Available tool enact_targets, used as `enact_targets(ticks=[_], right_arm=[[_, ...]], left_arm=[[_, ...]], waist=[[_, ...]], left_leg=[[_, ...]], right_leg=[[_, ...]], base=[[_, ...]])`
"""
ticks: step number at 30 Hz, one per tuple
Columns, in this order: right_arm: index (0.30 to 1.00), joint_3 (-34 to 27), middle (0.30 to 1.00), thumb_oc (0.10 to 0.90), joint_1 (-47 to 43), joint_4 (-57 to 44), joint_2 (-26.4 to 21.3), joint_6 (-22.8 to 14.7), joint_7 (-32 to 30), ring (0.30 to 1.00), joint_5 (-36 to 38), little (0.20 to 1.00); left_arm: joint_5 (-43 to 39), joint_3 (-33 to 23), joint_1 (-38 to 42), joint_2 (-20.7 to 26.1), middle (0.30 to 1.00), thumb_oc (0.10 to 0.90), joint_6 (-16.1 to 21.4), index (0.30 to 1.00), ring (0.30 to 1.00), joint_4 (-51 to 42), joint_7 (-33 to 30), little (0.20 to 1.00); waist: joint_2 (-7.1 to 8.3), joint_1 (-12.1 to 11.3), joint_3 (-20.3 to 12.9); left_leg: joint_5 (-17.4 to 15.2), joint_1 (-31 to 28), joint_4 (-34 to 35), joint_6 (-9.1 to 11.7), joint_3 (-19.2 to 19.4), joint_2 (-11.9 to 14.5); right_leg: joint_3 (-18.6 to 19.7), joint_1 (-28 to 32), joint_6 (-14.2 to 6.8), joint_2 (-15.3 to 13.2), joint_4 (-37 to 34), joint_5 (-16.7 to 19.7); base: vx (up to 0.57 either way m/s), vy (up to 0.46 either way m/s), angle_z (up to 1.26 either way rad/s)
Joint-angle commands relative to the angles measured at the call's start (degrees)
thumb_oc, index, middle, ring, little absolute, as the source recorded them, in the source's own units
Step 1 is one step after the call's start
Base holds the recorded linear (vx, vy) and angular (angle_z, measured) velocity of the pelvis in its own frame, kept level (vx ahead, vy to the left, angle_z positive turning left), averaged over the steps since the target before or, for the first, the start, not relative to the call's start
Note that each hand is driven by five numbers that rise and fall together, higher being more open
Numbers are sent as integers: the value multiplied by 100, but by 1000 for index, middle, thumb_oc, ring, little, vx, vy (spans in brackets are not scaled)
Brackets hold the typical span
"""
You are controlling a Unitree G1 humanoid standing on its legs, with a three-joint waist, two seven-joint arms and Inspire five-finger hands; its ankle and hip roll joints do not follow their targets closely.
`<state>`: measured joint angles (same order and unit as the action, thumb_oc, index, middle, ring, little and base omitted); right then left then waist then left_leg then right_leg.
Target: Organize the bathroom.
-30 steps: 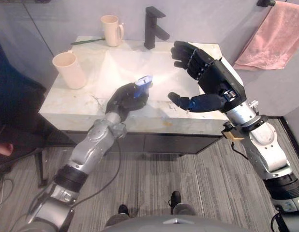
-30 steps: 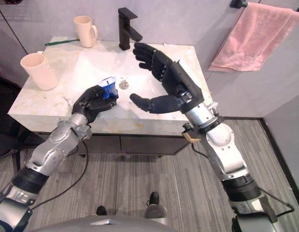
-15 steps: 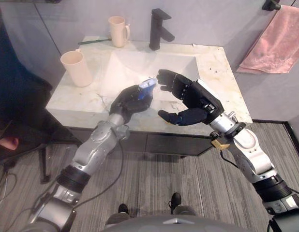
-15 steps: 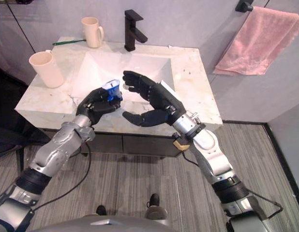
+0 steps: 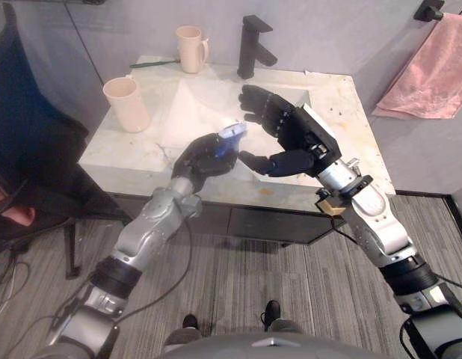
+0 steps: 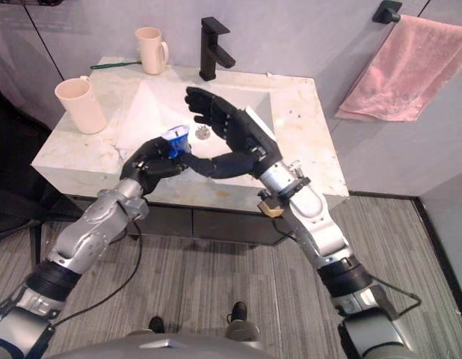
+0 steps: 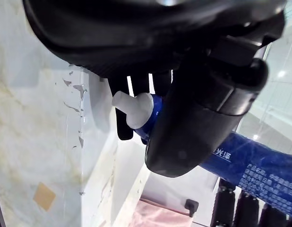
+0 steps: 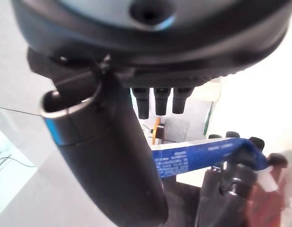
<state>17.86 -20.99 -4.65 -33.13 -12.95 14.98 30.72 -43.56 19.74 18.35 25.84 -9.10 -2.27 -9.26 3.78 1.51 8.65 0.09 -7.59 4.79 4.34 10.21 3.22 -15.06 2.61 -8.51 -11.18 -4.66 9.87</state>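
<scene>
The left hand (image 6: 150, 166) held a blue tube (image 6: 173, 141) above the near edge of the sink (image 6: 160, 101), its fingers curled round it. At the tube's 3 o'clock, the right hand (image 6: 235, 134) hovered with fingers spread, its thumb just beside the tube. Two cups (image 6: 81, 104) stood on the table (image 6: 306, 142).

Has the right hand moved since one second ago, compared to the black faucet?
Yes. The right hand came away from the black faucet, toward the blue tube held in the left hand.
</scene>
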Motion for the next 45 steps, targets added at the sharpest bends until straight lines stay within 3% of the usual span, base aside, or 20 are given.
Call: enact_targets(ticks=[1,3,5,6,7,8,10,12,13,14,17,18,20,21,32,33,34,35,38,45], right_arm=[[900,-136,900,800,-913,-68,93,-534,-100,900,197,900],[900,-115,900,800,-922,-38,113,-517,-103,900,193,900],[839,-96,839,759,-927,-10,137,-500,-83,839,183,839],[714,-93,714,676,-925,-8,152,-463,-44,714,182,714],[714,-94,714,676,-921,0,152,-449,-12,714,166,714],[596,-95,596,598,-918,5,151,-439,10,596,157,596],[768,-82,768,712,-881,2,150,-368,108,768,169,768],[749,-85,749,700,-876,-2,147,-312,132,749,119,749],[700,-87,700,667,-858,10,135,-293,146,700,98,700],[585,-95,585,590,-821,14,132,-288,165,585,76,585],[472,-113,472,515,-777,29,101,-298,176,472,108,472],[387,-117,387,458,-742,44,104,-321,179,387,94,387],[371,-144,371,447,-685,55,100,-328,221,371,110,371],[300,-148,300,400,-672,55,103,-330,229,300,97,300],[300,-221,300,400,-624,111,63,-494,183,300,50,300],[300,-229,300,400,-671,129,48,-617,86,300,-5,300],[300,-255,300,400,-729,148,26,-737,-28,300,-63,300],[300,-264,300,400,-778,154,11,-805,-121,300,-119,300],[300,-285,300,400,-875,161,-19,-914,-312,300,-266,300],[300,-500,300,400,-1495,162,-309,-1311,-1794,300,-1006,300]], left_arm=[[127,74,1097,-275,300,400,458,300,300,82,245,300],[114,67,1083,-270,300,400,446,300,300,71,256,300],[129,63,1078,-277,300,400,457,300,300,80,252,300],[135,59,1069,-282,300,400,454,300,300,68,235,300],[145,52,1059,-290,300,400,459,300,300,78,238,300],[149,48,1053,-294,300,400,463,300,300,82,234,300],[171,8,1025,-299,300,400,430,300,300,29,197,300],[171,-9,1025,-294,300,400,433,300,300,40,197,300],[171,-19,1019,-289,300,400,443,300,300,50,202,300],[167,-43,1010,-283,300,400,436,300,300,46,207,300],[145,-68,1001,-247,300,400,457,300,300,67,240,300],[136,-75,994,-232,300,400,457,300,300,67,248,300],[160,-89,974,-229,300,400,456,300,300,61,244,300],[162,-93,971,-227,300,400,457,300,300,60,241,300],[185,-114,989,-212,300,400,486,300,300,108,147,300],[249,-108,1004,-220,519,546,500,519,519,132,24,519],[289,-121,1011,-213,834,756,518,834,834,164,-64,834],[309,-129,1014,-214,900,800,512,900,900,189,-100,900],[366,-146,1014,-212,900,800,508,900,900,225,-179,900],[1113,-374,798,-22,900,800,562,900,900,3,-677,900]], waist=[[-141,-156,-367],[-140,-172,-374],[-139,-179,-379],[-139,-182,-383],[-138,-184,-385],[-138,-185,-388],[-138,-189,-390],[-137,-185,-387],[-135,-185,-382],[-133,-182,-384],[-134,-173,-370],[-135,-169,-369],[-135,-156,-369],[-136,-153,-367],[-152,-116,-362],[-151,-124,-364],[-149,-137,-367],[-146,-144,-365],[-141,-158,-363],[-116,-351,-337]], left_leg=[[-385,-9,-42,-328,-11,-549],[-382,-11,-39,-327,-22,-549],[-378,-13,-33,-327,-36,-551],[-373,-10,-30,-324,-44,-550],[-372,-11,-28,-323,-43,-547],[-371,-12,-27,-322,-43,-545],[-362,-4,-26,-325,-35,-545],[-364,-4,-24,-328,-36,-545],[-364,-4,-25,-330,-35,-546],[-363,-6,-23,-332,-37,-549],[-363,-19,-17,-333,-37,-551],[-363,-24,-15,-335,-34,-552],[-364,-34,-15,-338,-21,-552],[-364,-36,-15,-339,-21,-552],[-369,-57,2,-349,-5,-557],[-368,-58,3,-350,-10,-560],[-371,-57,-1,-346,-18,-562],[-374,-60,-1,-346,-23,-563],[-374,-60,-4,-349,-27,-567],[-411,-66,-19,-376,-136,-599]], right_leg=[[-336,403,-184,566,-29,-1030],[-350,411,-184,564,-34,-1030],[-365,412,-184,566,-33,-1027],[-370,409,-185,565,-34,-1023],[-371,408,-188,563,-34,-1021],[-372,406,-189,563,-34,-1020],[-373,395,-189,554,-34,-1015],[-374,392,-187,555,-34,-1013],[-378,394,-188,553,-31,-1012],[-375,397,-191,551,-33,-1013],[-381,403,-196,550,-27,-1008],[-381,403,-198,551,-23,-1006],[-376,407,-199,551,-19,-1003],[-376,406,-199,551,-15,-1003],[-360,408,-207,551,-10,-1000],[-367,416,-208,551,-9,-1003],[-378,422,-210,545,-3,-1008],[-385,425,-212,541,1,-1009],[-395,428,-214,536,10,-1009],[-508,455,-237,471,102,-1044]], base=[[7,4,6],[13,3,6],[0,0,0],[0,0,0],[15,11,4],[15,17,4],[5,9,2],[0,0,0],[0,0,0],[0,0,0],[0,0,0],[0,0,0],[0,0,0],[0,0,0],[0,0,0],[0,0,0],[1,31,0],[0,0,0],[0,0,0],[-11,47,4]])
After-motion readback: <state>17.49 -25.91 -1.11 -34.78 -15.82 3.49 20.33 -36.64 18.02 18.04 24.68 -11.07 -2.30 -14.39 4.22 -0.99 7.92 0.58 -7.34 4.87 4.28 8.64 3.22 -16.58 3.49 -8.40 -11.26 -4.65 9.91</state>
